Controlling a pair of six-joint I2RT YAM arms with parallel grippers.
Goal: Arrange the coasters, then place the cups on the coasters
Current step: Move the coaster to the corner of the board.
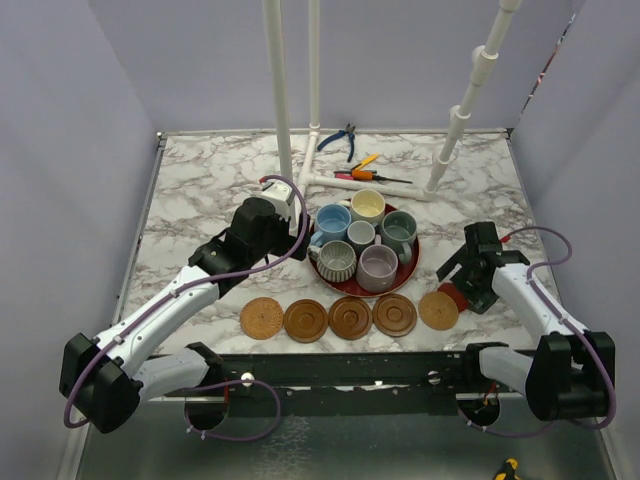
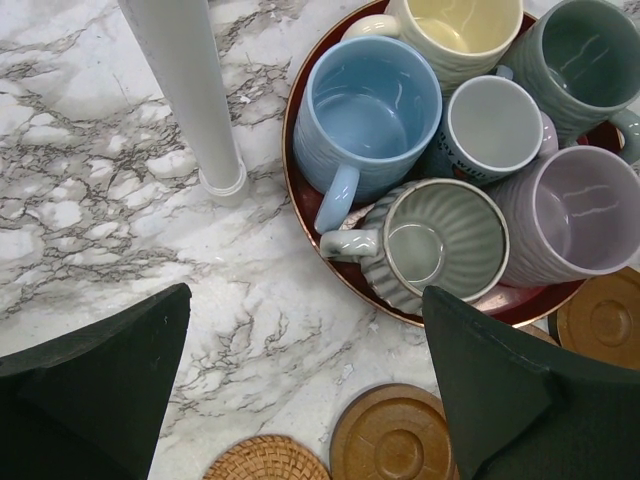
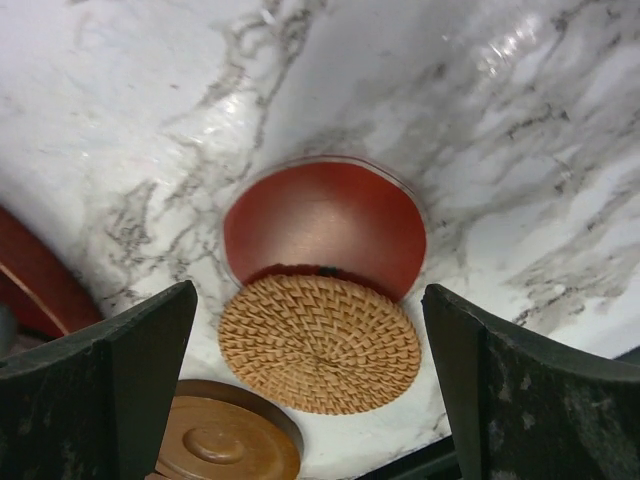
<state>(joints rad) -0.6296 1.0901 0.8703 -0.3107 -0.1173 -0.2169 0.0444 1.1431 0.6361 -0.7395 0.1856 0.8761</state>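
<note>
While five coasters (image 1: 350, 318) sit in a row along the near edge of the surface (image 1: 200, 200), the small reddish coaster (image 3: 325, 225) at the right end lies partly under the woven coaster (image 3: 320, 345), so I judge the arranging close to done but not finished. My right hand (image 3: 308, 288) hangs over that pair, spread wide and holding nothing. All six cups (image 1: 378, 266) are crowded on the red tray (image 2: 530, 303), none on a coaster. My left hand (image 2: 306, 291) hovers just left of the tray, wide and empty. Every cup placement remains.
</note>
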